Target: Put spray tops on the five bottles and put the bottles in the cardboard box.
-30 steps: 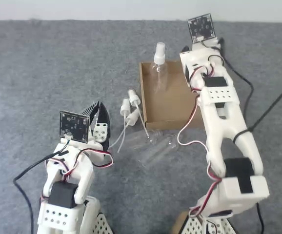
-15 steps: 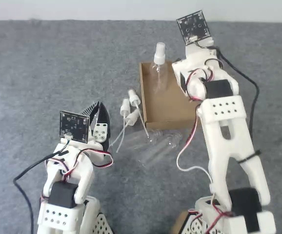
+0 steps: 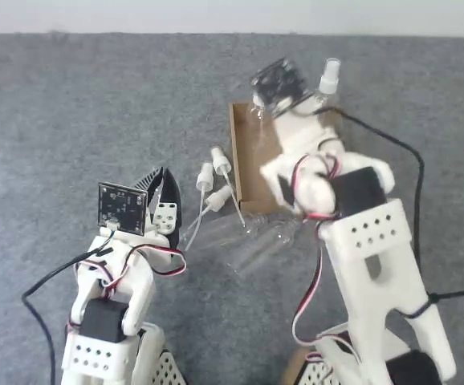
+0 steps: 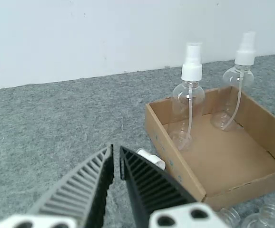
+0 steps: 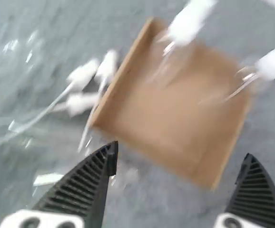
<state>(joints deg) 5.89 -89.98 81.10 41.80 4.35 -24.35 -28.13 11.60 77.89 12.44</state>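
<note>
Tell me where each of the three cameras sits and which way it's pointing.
High view: fixed overhead, looking down on the carpeted table, the cardboard box, the left gripper and the right arm.
Left wrist view: rides low on the left arm, facing across the table at the box and two capped bottles; its own gripper in front.
Right wrist view: above the box, looking down; the open right gripper frames it.
Shared: both wrist views show the box and bottles.

No legible text, numbers or signs in any view. The cardboard box (image 4: 187, 183) has small blue marks (image 4: 169, 162) on its outer wall, lower centre of left wrist view, too small to read.
</note>
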